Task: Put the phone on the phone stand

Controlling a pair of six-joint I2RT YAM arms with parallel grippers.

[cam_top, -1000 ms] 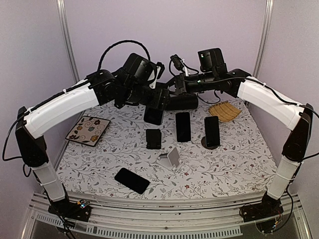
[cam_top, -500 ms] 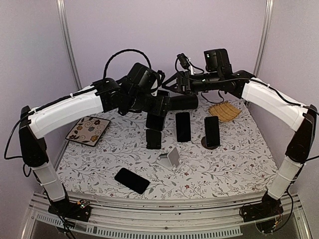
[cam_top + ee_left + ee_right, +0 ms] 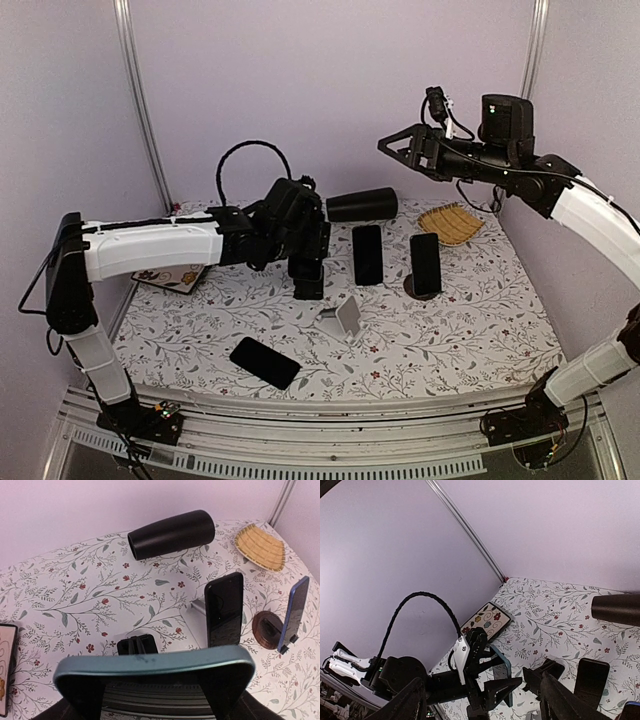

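**Left gripper (image 3: 152, 694) grips phone (image 3: 150, 661); right gripper (image 3: 398, 152) open, empty**

Left gripper is clamped across the width of the teal-edged phone, which fills the bottom of the left wrist view. A small black phone stand (image 3: 137, 645) sits just beyond it, near the centre of that frame. Whether the two touch I cannot tell. Right gripper hangs in the upper right of the top view, fingers spread wide with nothing between them. A second phone (image 3: 368, 255) and a third phone (image 3: 425, 263) stand propped right of centre. A fourth phone (image 3: 265, 362) lies flat at lower left.
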